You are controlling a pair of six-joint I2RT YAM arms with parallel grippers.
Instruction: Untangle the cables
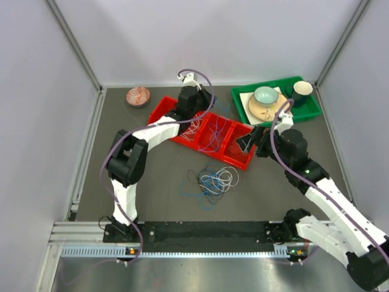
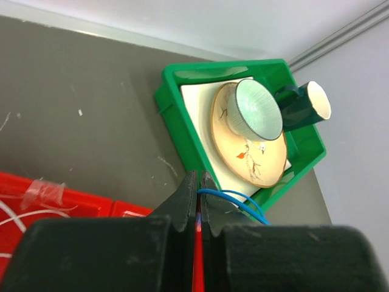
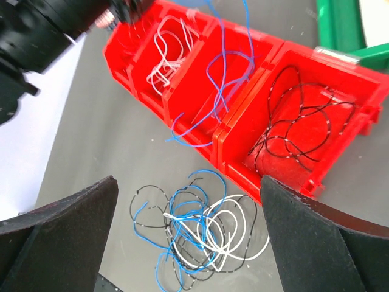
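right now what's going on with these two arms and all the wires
The two arms seem to be sorting cables by colour into a red tray. The left gripper is shut on a blue cable, holding it up over the tray. The right gripper is open above the end compartment with the black cables. A knot of blue, white and black cables lies on the table.
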